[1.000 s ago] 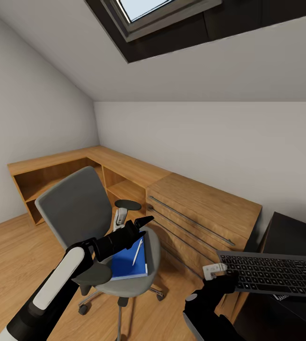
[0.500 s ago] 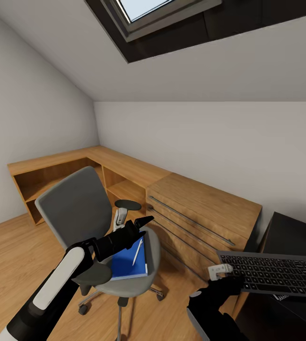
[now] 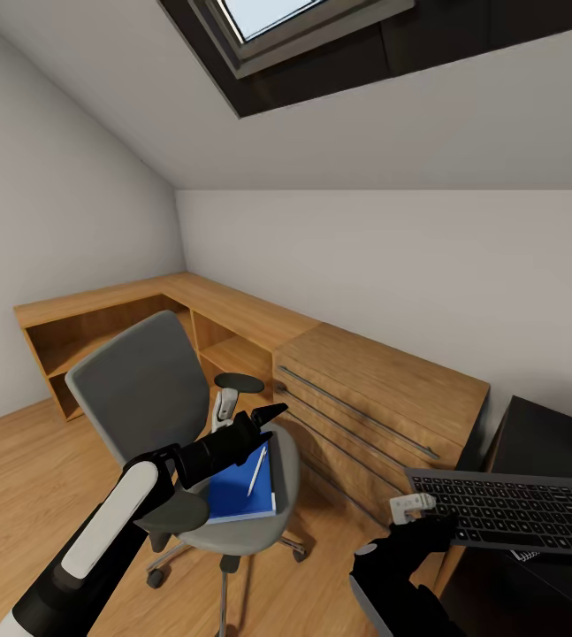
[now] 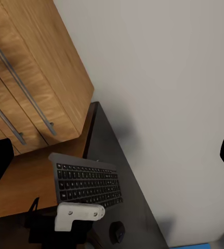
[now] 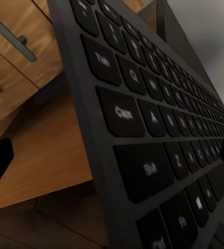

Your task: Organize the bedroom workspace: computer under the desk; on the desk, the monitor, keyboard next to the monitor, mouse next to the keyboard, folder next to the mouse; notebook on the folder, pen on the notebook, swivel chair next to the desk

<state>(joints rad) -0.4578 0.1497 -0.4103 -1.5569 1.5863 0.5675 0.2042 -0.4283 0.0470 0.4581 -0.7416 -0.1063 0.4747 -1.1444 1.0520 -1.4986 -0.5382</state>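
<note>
The right gripper [image 3: 414, 518] is low at the right of the head view, at the near left corner of the keyboard [image 3: 511, 510]. It does not hold that corner, and its fingers are spread wide open. In the right wrist view the keyboard [image 5: 158, 119] is very close and tilted, with the two dark fingertips at the far sides of the picture. The keyboard lies over the edge of the black bench [image 3: 551, 442], and part of it sticks out to the left, toward the wooden drawer chest [image 3: 369, 411].

The left gripper [image 3: 263, 416] is spread open and holds nothing. It hangs above the seat of the swivel chair [image 3: 144, 389], just over the blue folder [image 3: 232, 495]. In the left wrist view its fingertips stand wide apart, and between them I see the keyboard [image 4: 87, 181] on the black bench [image 4: 119, 171].

The folder lies flat on the grey seat. The white pen [image 3: 256, 471] lies on top of the folder, near its right edge. The chair stands on the wooden floor [image 3: 20, 460], to the left of the drawer chest and well apart from the bench. Behind the chair a low wooden shelf [image 3: 100, 323] runs along the walls.
</note>
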